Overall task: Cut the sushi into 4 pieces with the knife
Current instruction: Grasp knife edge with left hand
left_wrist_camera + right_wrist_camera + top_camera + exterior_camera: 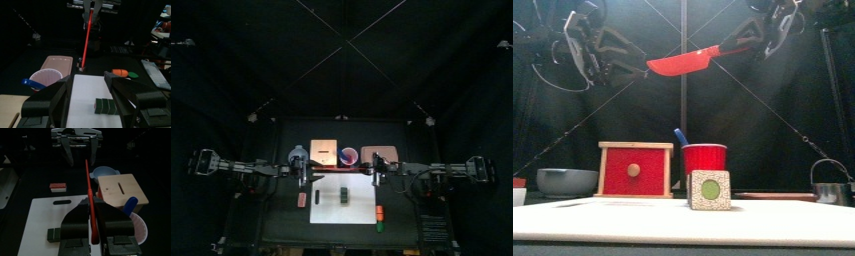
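The dark green sushi roll [711, 190] lies on the white cutting board [326, 212] as one block [345, 195], also seen in both wrist views [105, 105] [57, 233]. My right gripper [93, 222] is shut on the red knife [684, 62], held high above the table with the blade pointing toward the left arm [87, 35]. Its jaws hang at the upper right in the front view [754, 45]. My left gripper [87, 102] is open and empty, high at the upper left [580, 50], above the board's left side.
Behind the board stand the wooden box [636, 170], the red cup [704, 158] with the blue knife [681, 135], and the pink tray [376, 154]. A blue-grey bowl [567, 181] sits far left and a metal pot [831, 185] far right. Small toy foods [382, 212] [302, 199] flank the board.
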{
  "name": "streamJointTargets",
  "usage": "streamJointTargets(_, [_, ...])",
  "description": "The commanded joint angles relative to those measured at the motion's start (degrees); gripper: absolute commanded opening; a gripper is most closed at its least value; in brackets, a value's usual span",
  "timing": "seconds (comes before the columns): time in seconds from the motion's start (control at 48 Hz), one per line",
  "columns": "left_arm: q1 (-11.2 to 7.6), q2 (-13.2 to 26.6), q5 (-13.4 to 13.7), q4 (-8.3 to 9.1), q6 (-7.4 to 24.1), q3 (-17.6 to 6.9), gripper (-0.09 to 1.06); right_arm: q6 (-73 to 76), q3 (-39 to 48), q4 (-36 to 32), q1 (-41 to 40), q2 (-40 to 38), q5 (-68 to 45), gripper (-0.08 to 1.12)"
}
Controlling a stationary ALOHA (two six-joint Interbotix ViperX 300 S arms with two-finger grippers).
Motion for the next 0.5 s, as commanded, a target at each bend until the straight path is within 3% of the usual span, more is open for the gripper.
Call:
streamJointTargets(0.021, [0.44, 2.6, -2.3, -0.18, 0.0, -2.7, 0.9, 0.1, -0.6, -0.3, 0.4, -0.9, -0.7, 0.02])
streamJointTargets(0.25, [0.62, 7.6, -4.7, -0.18, 0.2, -5.6, 0.88, 0.1, 0.0, 0.1, 0.1, -0.8, -0.8, 0.02])
streamJointTargets(0.5, [0.7, 7.5, -6.9, -0.09, 0.1, -5.0, 0.87, 0.1, 0.3, 0.1, 0.0, -0.6, -0.9, 0.02])
